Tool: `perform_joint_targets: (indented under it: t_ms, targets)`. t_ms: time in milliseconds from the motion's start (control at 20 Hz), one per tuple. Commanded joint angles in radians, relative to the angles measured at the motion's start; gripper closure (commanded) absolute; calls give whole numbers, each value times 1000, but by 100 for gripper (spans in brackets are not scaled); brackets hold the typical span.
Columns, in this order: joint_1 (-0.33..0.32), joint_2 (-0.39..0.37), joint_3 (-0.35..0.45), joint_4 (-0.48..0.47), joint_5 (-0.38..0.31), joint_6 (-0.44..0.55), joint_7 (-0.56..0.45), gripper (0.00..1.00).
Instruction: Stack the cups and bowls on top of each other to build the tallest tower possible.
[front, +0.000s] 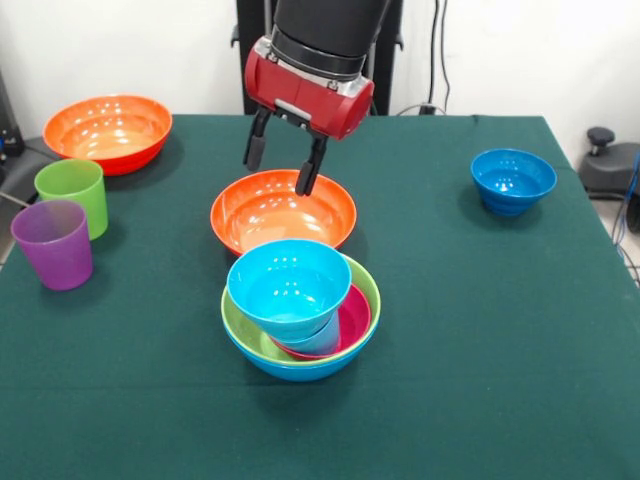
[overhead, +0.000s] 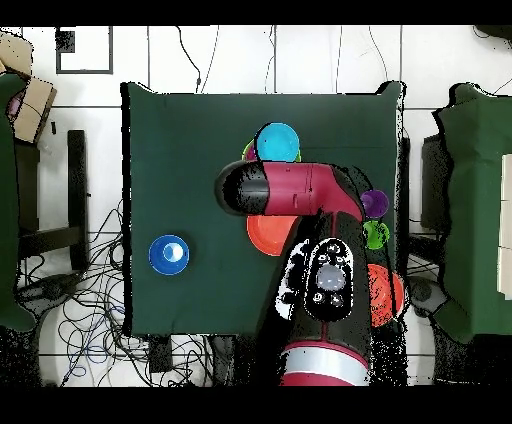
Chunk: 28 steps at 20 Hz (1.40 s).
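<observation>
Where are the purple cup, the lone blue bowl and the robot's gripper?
purple cup (front: 53, 244), front view, its side wall.
blue bowl (front: 513, 179), front view, its inside.
gripper (front: 284, 165), front view, midway between its fingertips.

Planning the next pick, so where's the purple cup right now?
In the front view, the purple cup stands at the table's left edge, just in front of the lime green cup.

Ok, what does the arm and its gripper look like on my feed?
The arm has glossy red shells with black joints. At its end sits a red block with a black collar, carrying the gripper: two short, dark, straight fingers.
</observation>
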Motion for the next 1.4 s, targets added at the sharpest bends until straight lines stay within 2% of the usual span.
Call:
perform_joint_targets:
  t_ms: [50,250,500,700,900,1150,1400]
  targets:
    - [21,-4,107,72,-54,11,-80,0]
    - [114,-22,63,54,-7,104,38,0]
    - [148,7,48,14,15,118,72,0]
    - [146,8,40,21,10,107,54,0]
    - [117,3,63,62,18,57,28,0]
    - [52,6,113,98,23,-15,-18,0]
    - [41,14,121,102,16,-34,-5,0]
